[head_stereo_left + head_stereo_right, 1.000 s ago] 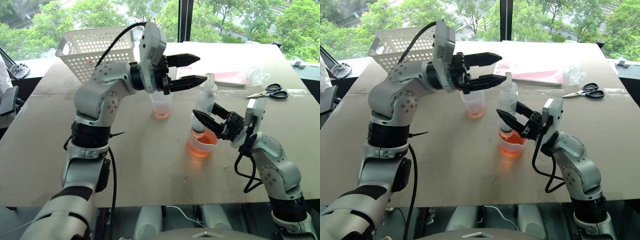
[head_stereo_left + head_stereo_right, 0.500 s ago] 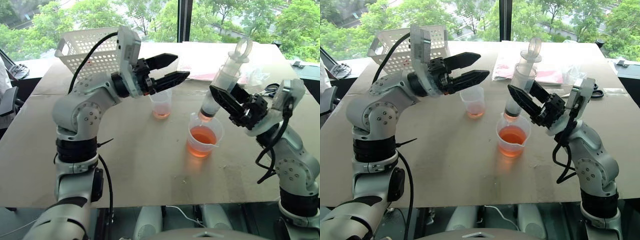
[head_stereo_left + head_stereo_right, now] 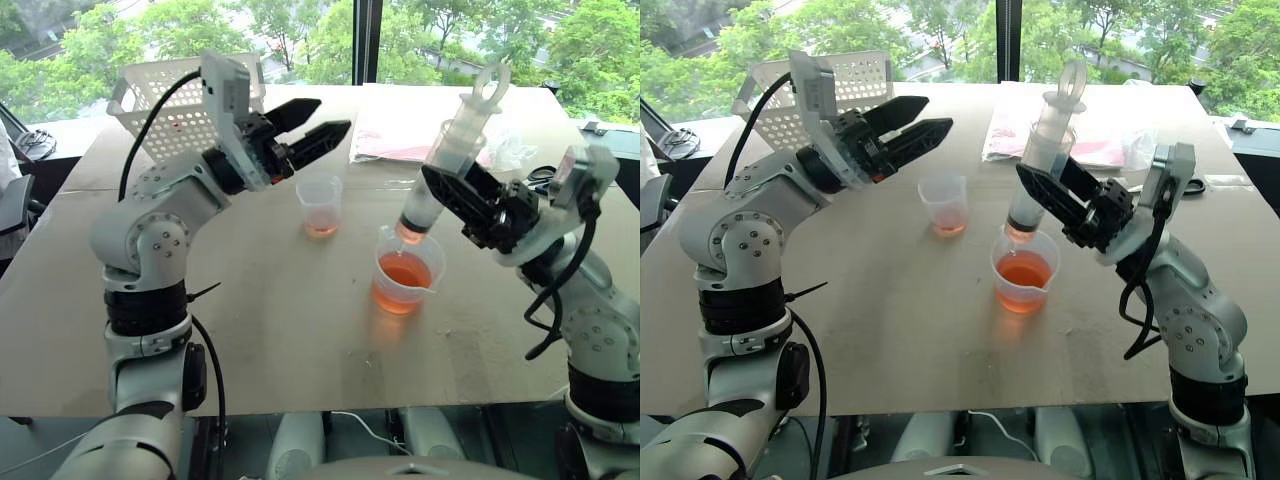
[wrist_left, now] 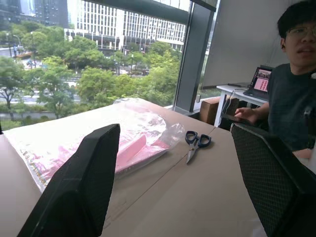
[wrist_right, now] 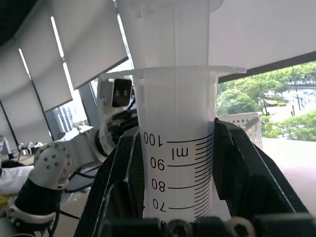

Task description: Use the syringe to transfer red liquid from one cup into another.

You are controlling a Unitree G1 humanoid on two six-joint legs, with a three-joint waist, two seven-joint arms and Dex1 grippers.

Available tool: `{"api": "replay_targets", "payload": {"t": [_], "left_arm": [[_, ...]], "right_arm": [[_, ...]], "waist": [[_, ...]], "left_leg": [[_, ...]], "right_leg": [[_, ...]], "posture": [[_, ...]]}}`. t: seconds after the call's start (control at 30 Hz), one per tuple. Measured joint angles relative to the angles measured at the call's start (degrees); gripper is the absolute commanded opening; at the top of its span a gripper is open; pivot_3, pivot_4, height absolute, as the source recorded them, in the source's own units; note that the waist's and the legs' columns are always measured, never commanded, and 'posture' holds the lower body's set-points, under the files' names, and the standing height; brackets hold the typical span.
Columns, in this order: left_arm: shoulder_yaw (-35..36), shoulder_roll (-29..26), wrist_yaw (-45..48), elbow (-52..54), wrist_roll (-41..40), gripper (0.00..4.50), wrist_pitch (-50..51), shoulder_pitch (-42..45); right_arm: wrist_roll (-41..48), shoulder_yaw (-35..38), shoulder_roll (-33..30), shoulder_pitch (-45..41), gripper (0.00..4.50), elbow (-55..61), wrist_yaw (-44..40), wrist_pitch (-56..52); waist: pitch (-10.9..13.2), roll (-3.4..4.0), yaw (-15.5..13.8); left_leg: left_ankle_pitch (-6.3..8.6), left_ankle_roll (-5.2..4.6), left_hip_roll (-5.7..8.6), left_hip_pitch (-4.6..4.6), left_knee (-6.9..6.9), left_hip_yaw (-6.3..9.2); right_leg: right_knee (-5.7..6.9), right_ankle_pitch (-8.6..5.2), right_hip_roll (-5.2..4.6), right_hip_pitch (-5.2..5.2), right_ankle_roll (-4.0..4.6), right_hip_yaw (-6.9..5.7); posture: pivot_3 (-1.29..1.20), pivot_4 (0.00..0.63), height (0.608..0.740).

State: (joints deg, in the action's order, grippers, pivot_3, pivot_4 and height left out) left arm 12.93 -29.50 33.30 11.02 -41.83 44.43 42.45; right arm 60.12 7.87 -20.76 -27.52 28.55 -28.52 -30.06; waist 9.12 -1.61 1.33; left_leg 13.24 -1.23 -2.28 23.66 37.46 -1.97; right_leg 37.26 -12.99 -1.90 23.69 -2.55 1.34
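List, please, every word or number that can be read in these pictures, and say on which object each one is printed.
"100", "90", "80", "70": graduation numbers on the barrel of the syringe, seen in the right wrist view.
"ml": unit mark on the same barrel, beside the top graduations.
The laptop screen beside the person: too small to read.
The pink package in the plastic bag: no readable print.

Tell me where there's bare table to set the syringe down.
Bare tabletop runs along the near edge, in front of the beaker. Bare too left of the small cup, below the basket. Crowded at the far right: plastic bag and scissors.
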Motion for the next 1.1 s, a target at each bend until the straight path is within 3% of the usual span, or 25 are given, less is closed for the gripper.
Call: {"api": "replay_targets", "payload": {"t": [0.13,0.23,0.53,0.8,0.93,1.1], "left_arm": [[2.54,-2.90,-3.12,-1.85,2.93,3.63,-1.37,-2.05],[3.25,-4.34,-4.74,-2.60,5.13,3.63,-2.56,-3.59],[5.33,-8.26,-6.12,-2.54,8.08,3.63,-4.06,-4.66],[4.51,-13.32,-2.17,-2.54,9.68,3.63,-5.46,-4.01],[0.08,-17.67,6.86,-4.31,11.41,3.63,-9.49,-0.52],[-6.52,-18.57,16.72,-13.15,14.69,3.63,-15.12,6.31]], "right_arm": [[-2.49,-3.99,5.35,-11.08,1.46,-6.23,0.76,0.35],[-10.49,-8.93,11.42,-17.39,1.46,-15.75,0.20,4.28],[-34.81,-14.70,24.88,-24.03,1.46,-46.68,0.92,26.76],[-44.69,-15.98,26.13,-26.15,1.46,-57.45,2.55,34.56],[-47.73,-15.95,26.73,-27.62,1.46,-61.25,2.41,36.00],[-48.27,-15.88,27.41,-28.14,1.46,-62.35,-0.74,36.20]], "waist": [[0.00,0.00,0.29],[0.00,0.00,0.21],[0.00,-0.02,-0.50],[-0.03,-0.09,0.14],[-0.04,-0.11,0.73],[-0.03,-0.12,0.99]], "left_leg": [[0.00,0.00,-0.04,-0.01,-0.03,-0.03],[0.00,0.01,-0.03,0.09,-0.03,-0.04],[0.00,0.04,0.06,0.19,-0.08,-0.17],[-0.10,0.20,0.02,0.08,-0.16,-0.10],[-0.13,0.26,0.03,0.05,-0.17,-0.06],[-0.14,0.26,0.03,0.06,-0.16,-0.04]], "right_leg": [[0.16,-0.01,0.07,0.03,0.03,-0.13],[0.18,-0.01,0.02,0.09,0.03,-0.25],[-0.05,0.01,-0.15,0.10,0.01,-0.23],[0.14,0.00,-0.11,0.12,0.04,-0.28],[0.24,0.00,-0.11,0.11,0.05,-0.31],[0.28,0.00,-0.06,0.12,0.05,-0.33]], "posture": [[0.00,0.150,0.740],[0.00,0.150,0.740],[0.00,0.150,0.740],[0.00,0.150,0.740],[0.00,0.150,0.740],[0.00,0.150,0.740]]}}
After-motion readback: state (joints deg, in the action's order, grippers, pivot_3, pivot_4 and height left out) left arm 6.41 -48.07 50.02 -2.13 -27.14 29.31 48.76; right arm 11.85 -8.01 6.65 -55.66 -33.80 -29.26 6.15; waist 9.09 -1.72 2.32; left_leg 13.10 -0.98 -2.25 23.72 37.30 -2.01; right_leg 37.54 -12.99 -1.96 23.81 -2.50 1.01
